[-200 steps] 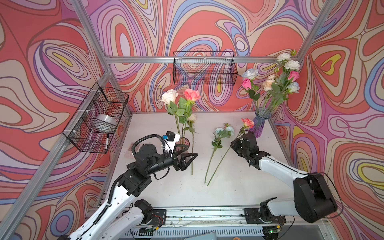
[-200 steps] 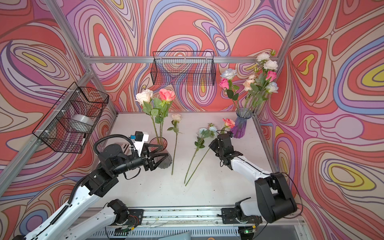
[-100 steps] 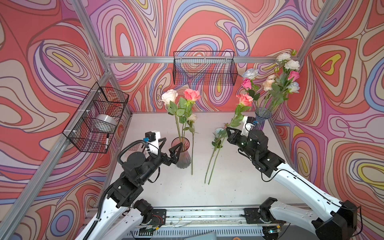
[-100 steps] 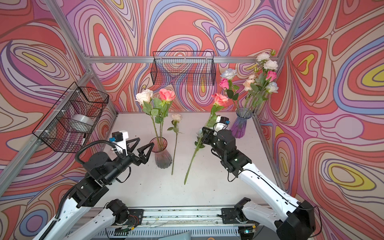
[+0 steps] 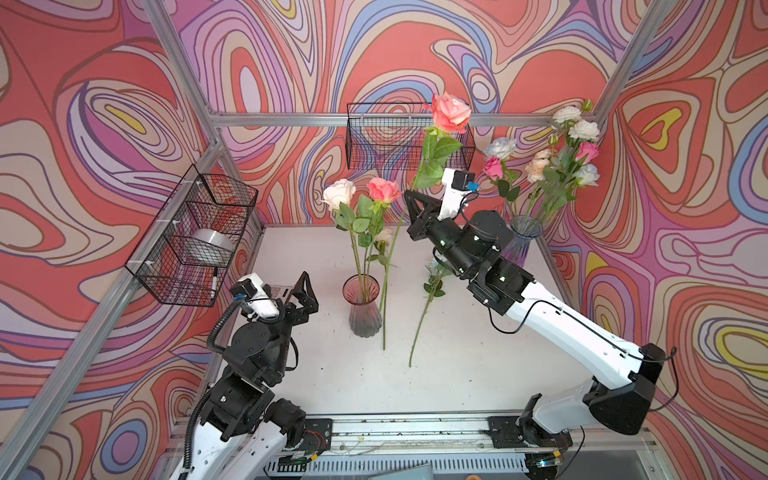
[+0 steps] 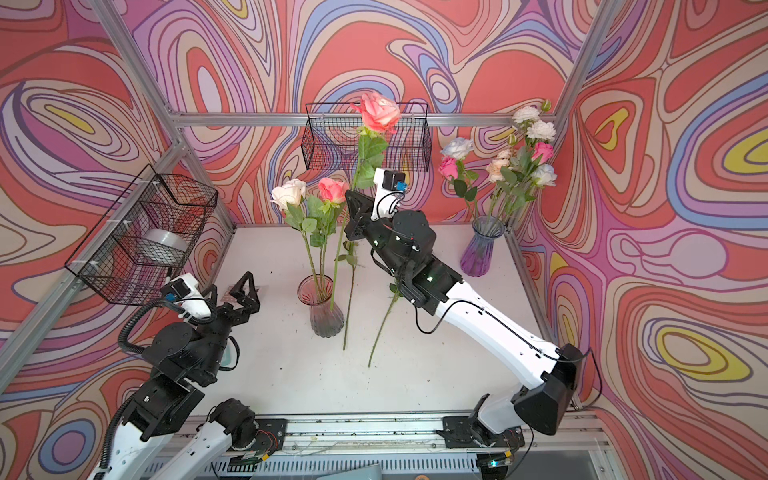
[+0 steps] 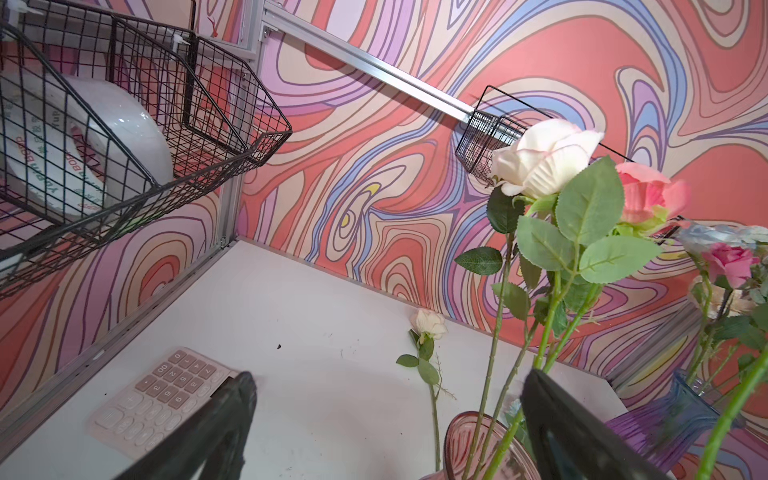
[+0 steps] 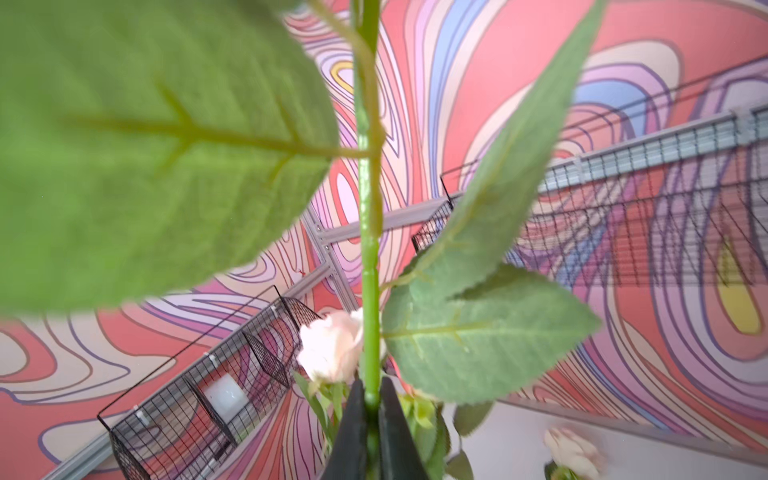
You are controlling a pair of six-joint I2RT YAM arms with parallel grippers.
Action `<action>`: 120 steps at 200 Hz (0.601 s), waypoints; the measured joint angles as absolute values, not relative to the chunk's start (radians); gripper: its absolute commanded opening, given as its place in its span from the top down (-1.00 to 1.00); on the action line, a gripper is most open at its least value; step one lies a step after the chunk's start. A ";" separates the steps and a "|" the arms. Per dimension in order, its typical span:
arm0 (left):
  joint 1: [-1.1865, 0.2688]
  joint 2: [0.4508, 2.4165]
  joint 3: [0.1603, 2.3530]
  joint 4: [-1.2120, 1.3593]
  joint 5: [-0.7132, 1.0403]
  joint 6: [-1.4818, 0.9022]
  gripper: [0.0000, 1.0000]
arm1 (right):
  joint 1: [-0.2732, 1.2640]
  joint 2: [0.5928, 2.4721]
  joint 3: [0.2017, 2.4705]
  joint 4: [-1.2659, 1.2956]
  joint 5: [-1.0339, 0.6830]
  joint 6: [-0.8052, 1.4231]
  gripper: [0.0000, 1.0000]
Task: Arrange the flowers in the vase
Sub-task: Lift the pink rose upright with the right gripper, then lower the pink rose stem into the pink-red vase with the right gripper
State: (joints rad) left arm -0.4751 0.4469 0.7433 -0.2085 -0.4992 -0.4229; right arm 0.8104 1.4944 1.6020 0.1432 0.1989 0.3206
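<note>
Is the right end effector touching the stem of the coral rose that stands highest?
Touching. The right wrist view shows the right end effector closed on the coral rose stem. The stem is pinched from both sides, with no gap visible.

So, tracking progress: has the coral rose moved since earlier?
Yes: coral rose lifted off the table, upright, bloom now at the back wire basket, in the right gripper.

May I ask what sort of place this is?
Probably a robot test cell, not a home or shop: aluminium frame, swirl-printed walls, left arm and right arm on a front rail.
</note>
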 measured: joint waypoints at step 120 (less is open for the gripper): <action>-0.449 0.488 0.744 -0.210 -0.415 -0.435 -0.99 | 0.863 1.656 1.599 0.245 0.233 0.162 1.00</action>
State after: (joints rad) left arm -0.4492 0.4877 0.7437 -0.2104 -0.4149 -0.4347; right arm 0.8627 1.6558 1.5986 0.2447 0.2333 0.1619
